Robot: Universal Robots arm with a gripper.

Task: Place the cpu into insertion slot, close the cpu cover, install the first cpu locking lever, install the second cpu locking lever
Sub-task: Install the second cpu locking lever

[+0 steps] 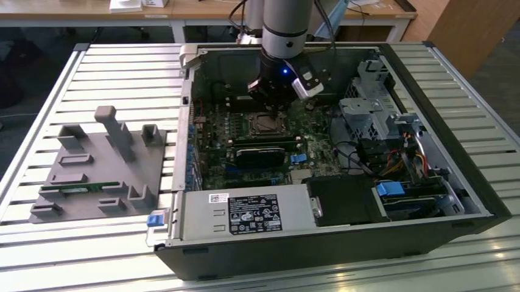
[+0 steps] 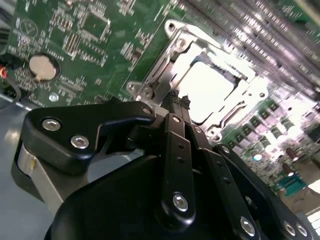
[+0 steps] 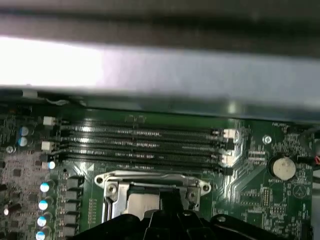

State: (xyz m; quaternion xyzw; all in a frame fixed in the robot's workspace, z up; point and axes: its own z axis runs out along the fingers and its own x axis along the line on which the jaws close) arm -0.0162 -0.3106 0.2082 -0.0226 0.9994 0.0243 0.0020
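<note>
just beyond the clenched tool (image 2: 176, 102) tips, the cpu (image 2: 206, 90) lies seated under its cpu cover (image 2: 172, 52).

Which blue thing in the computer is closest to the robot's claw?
The small blue clip on the green board, just below the socket. The other blue pieces sit farther from the gripper.

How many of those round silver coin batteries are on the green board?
1. The battery sits on the board off to one side of the socket, seen in both wrist views; others may be hidden.
</note>
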